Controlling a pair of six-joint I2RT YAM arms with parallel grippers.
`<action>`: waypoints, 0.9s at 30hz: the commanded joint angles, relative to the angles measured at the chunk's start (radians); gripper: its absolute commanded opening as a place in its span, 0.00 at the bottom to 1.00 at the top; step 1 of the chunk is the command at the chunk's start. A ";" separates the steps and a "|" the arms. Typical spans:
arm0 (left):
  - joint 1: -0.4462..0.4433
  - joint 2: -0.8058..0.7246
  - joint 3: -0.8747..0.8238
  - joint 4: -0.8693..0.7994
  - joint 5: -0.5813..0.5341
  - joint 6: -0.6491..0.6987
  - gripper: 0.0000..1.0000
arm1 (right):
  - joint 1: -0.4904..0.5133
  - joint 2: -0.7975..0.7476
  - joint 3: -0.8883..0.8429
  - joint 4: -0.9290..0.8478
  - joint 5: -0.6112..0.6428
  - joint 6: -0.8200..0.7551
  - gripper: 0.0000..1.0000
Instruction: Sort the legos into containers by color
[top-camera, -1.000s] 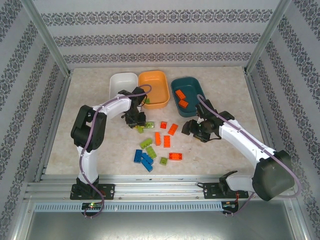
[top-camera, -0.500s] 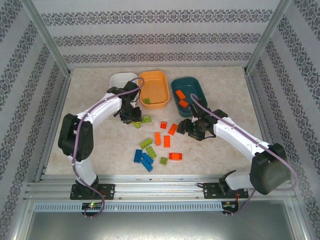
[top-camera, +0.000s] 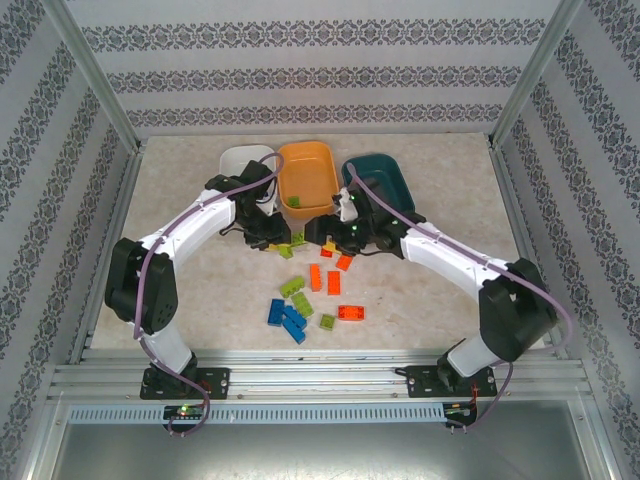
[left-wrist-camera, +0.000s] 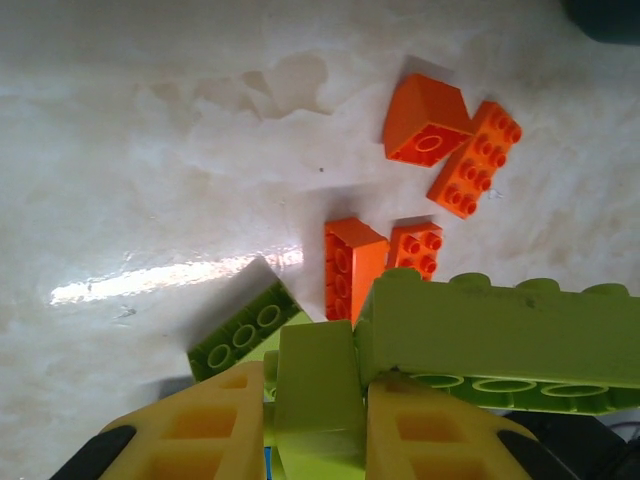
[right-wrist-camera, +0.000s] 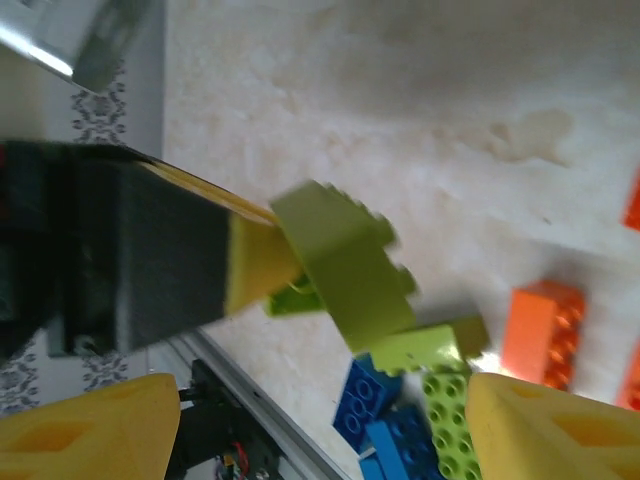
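left jaws clamp lime brick (left-wrist-camera: 315, 385); right jaws seemingly apart, blurred

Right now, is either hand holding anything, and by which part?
The left hand is shut on a lime green lego, pinching it by two opposite sides. The right hand is open and holds nothing.

The top camera is looking down on the table (top-camera: 450, 300); both close wrist cameras are sharing the lime green brick (right-wrist-camera: 345, 260).
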 joint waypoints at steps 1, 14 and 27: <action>0.010 -0.027 -0.006 0.023 0.056 0.015 0.23 | 0.007 0.046 0.072 0.048 -0.072 -0.040 0.73; 0.045 -0.049 -0.034 0.057 0.122 -0.010 0.23 | 0.010 0.139 0.105 -0.007 -0.064 -0.068 0.62; 0.060 -0.047 -0.021 0.026 0.132 0.013 0.23 | -0.011 0.213 0.199 -0.129 0.002 -0.141 0.61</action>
